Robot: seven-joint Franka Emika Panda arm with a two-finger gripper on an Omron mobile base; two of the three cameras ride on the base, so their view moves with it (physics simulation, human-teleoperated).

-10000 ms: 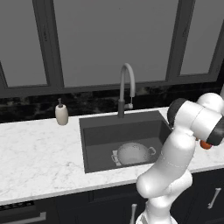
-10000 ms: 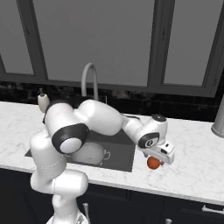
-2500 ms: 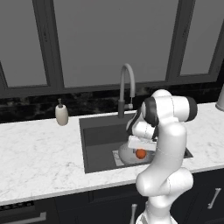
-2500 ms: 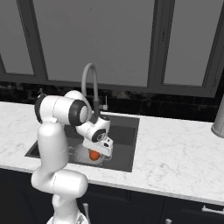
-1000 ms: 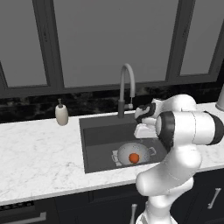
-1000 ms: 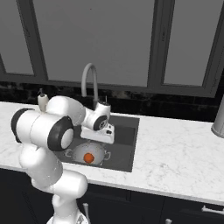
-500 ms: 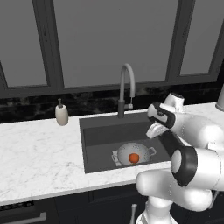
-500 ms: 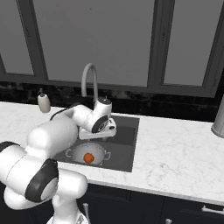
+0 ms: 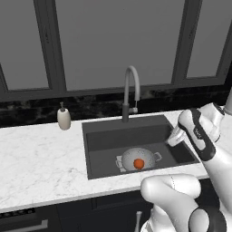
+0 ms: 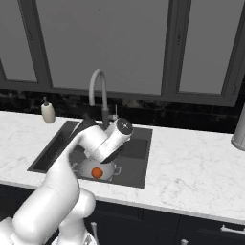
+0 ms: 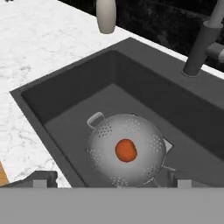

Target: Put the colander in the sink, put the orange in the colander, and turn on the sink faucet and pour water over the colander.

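The grey colander (image 9: 138,158) (image 10: 98,170) (image 11: 127,148) stands upright on the floor of the dark sink (image 9: 108,140) (image 10: 136,162) (image 11: 78,113). Inside it, at the middle, lies the orange (image 9: 138,163) (image 10: 97,172) (image 11: 126,150). My gripper (image 9: 174,137) (image 11: 111,180) hangs open and holding nothing above the basin's right side, up and to the right of the colander and well apart from it. The gooseneck faucet (image 9: 130,90) (image 10: 98,91) (image 11: 201,43) rises behind the basin with its spout arched over it. Water is out of view.
A beige soap dispenser (image 9: 64,118) (image 10: 47,112) (image 11: 106,15) stands on the white marble counter (image 9: 41,158) (image 10: 191,167) left of the sink. A metal vessel (image 10: 239,129) sits at the counter's far right. Dark windows run along the back wall.
The gripper has let go of the orange, which now rests in the colander. The hand has since risen and drawn back to the right of the basin.
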